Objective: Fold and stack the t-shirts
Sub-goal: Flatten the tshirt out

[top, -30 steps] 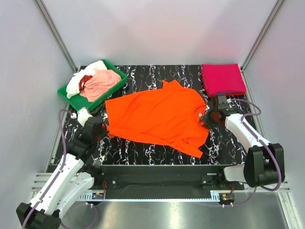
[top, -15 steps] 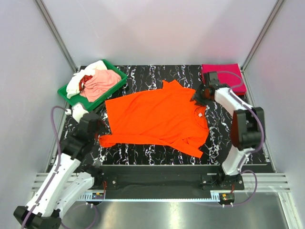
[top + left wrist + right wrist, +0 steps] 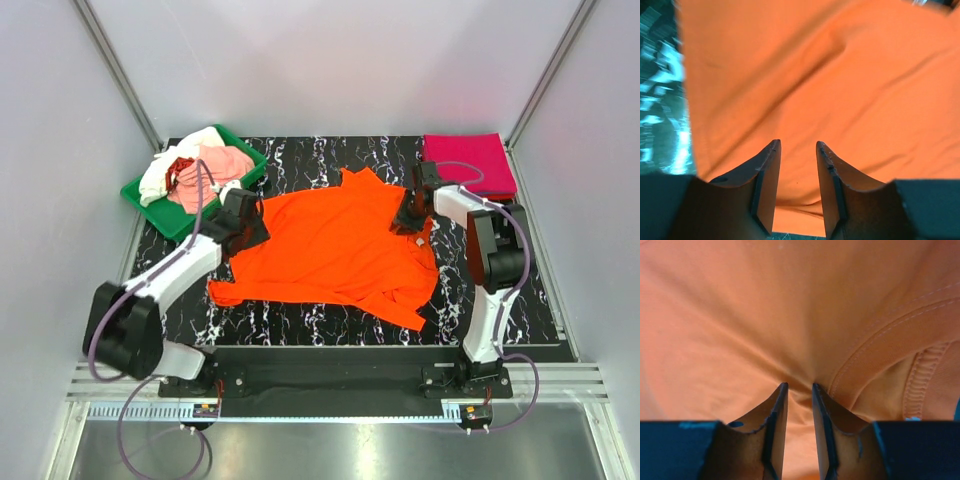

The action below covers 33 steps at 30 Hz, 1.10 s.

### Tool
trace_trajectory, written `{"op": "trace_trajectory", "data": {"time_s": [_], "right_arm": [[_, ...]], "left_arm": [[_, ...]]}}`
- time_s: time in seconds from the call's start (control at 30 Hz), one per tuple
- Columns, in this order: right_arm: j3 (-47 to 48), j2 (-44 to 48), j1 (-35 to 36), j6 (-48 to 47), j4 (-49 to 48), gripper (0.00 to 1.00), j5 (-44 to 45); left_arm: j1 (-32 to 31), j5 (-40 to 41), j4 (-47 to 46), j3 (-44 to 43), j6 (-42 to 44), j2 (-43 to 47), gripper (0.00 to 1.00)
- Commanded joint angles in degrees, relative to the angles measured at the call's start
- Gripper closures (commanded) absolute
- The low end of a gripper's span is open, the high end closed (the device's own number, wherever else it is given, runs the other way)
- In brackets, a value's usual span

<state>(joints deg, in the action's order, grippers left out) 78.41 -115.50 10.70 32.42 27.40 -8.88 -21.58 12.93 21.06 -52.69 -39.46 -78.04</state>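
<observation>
Orange t-shirt (image 3: 330, 250) is spread mostly flat mid-counter (image 3: 330, 165). The left fingers (image 3: 765, 175) are parted over its left edge, not clamping it, and the right fingers (image 3: 775, 420) are parted just over it by the collar. Further back there's a folded magenta t-shirt (image 3: 468, 163) in the far right corner, and the pink, white and red shirts (image 3: 205, 168) are heaped in the green tray (image 3: 150, 200) far left.
</observation>
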Motion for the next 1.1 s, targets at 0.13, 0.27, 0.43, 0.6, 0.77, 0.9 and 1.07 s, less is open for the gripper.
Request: {"op": "trace_trajectory", "data": {"time_s": [0.13, 0.27, 0.43, 0.6, 0.77, 0.9, 1.07], "right_arm": [[-13.71, 8.88, 1.43, 3.17, 5.91, 0.71, 6.6], [-23.63, 19.42, 1.43, 4.57, 6.44, 0.71, 5.73], [-28.23, 28.99, 1.52, 5.11, 6.7, 0.67, 1.68], [-19.19, 31.31, 1.08, 0.46, 5.74, 0.59, 5.7], [-2.59, 19.03, -3.13, -10.87, 2.84, 0.58, 2.58], [9.37, 7.25, -4.99, -17.89, 3.71, 0.57, 0.8], [21.33, -5.33, -6.3, -22.31, 5.74, 0.56, 0.19]], "left_arm": [[-0.04, -9.23, -7.43, 1.44, 0.35, -11.25, 0.65], [-3.01, -10.65, -7.88, 5.13, -1.14, -12.93, 0.69], [-11.88, -6.17, -7.27, 13.99, -5.53, -9.5, 0.69], [-18.14, -6.86, -6.74, 20.95, -13.43, -8.72, 0.76], [-18.93, -3.82, 3.35, 16.06, -12.49, 3.13, 0.73], [-15.61, 6.39, 10.05, 0.7, -1.97, 11.41, 0.43], [1.86, 0.1, 7.86, -10.31, 7.02, 5.72, 0.41]]}}
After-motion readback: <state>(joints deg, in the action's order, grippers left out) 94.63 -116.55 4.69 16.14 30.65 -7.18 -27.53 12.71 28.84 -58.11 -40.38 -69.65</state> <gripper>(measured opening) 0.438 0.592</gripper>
